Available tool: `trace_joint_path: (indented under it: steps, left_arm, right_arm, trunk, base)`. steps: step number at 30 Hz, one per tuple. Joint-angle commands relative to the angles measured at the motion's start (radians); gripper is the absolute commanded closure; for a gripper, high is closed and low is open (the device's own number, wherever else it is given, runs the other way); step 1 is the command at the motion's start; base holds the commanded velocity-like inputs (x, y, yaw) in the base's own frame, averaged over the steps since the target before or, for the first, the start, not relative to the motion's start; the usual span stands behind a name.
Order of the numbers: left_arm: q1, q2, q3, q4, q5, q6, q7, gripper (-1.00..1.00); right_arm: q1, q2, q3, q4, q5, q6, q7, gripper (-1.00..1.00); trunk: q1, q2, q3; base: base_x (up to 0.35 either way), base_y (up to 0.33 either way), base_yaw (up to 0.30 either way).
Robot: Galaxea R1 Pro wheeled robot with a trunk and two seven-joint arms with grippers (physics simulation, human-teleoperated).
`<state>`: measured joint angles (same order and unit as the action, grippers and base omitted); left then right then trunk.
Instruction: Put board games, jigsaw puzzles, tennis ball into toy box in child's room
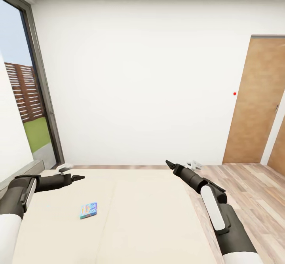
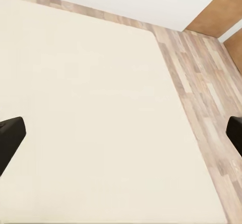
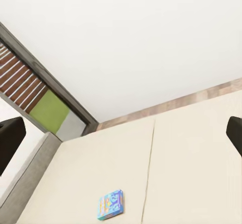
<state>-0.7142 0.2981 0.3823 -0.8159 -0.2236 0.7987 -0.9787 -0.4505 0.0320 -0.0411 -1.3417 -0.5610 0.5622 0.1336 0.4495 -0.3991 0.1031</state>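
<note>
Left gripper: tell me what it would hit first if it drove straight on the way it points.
Probably the bed: the left gripper, open, faces the bare beige mattress, with wood floor beyond its edge. Depth is unclear.

Both arms fwd, left gripper [image 1: 79, 177] & right gripper [image 1: 169, 163] jaws spread, empty.

The bed [image 1: 150, 216] with its plain beige cover carries one small blue board game [image 1: 88, 210], lying flat left of the centre seam.

No legible txt anywhere; board game [image 1: 88, 210] lid print too small/blurry to read.
</note>
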Motion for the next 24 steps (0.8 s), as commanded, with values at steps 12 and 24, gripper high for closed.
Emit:
trace_joint_path:
  steps: [12, 24]
  left_arm:
    - [-0.001, 0.008, 0.004, 0.0, -0.01, 0.004, -0.009, -1.0]
    - [-0.001, 0.01, 0.004, 0.0, -0.01, 0.004, -0.009, -1.0]
  right_arm:
    - [0.0, 0.002, -0.003, 0.0, -0.001, 0.007, 0.003, -1.0]
    - [0.0, 0.002, -0.003, 0.001, -0.001, 0.007, 0.003, -1.0]
  trunk:
    - [0.0, -0.001, -0.001]
    - [0.0, -0.001, -0.001]
  base:
    - [0.0, 0.277, 0.0]
    - [0.0, 0.275, 0.0]
